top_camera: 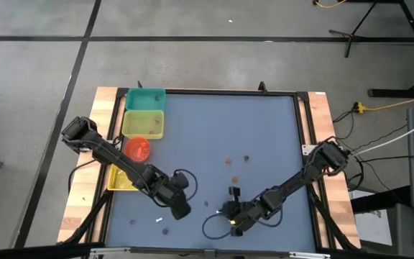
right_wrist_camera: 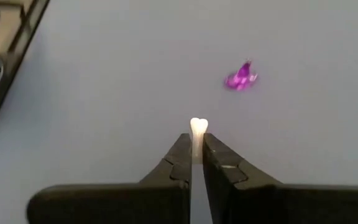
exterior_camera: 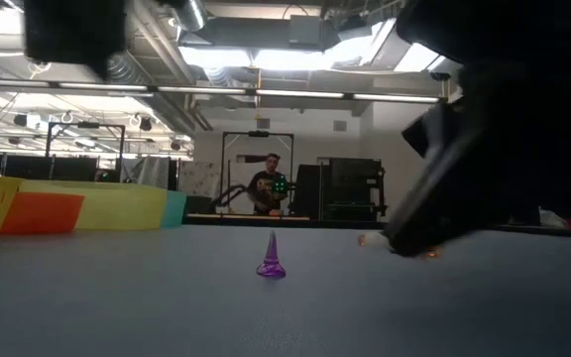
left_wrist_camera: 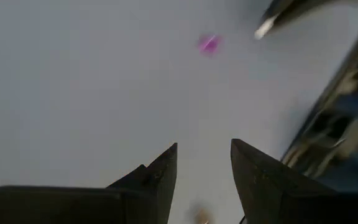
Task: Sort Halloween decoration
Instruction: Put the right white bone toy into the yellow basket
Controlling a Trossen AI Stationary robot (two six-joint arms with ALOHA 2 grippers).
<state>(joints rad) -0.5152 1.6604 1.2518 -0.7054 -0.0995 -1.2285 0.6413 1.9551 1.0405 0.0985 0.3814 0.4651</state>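
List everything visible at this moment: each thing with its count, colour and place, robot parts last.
Bins: four, teal, yellow, red-orange round, yellow; stacked along the table's left edge.
Table: one, blue-grey mat, wooden side rails.
Purple cone trinket: one, purple, on the mat ahead of the right gripper.
White stick: one, white, pinched between the right gripper's fingers.
Small trinkets: several, orange and dark, scattered mid-mat.
Person: one, far behind the table.
Left gripper: open, empty, above the mat's near left part.
Right gripper: shut on the white stick, near front centre.

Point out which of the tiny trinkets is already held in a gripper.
The thin white stick, pinched between the right gripper's fingertips; the purple cone trinket and the rest lie loose on the table.
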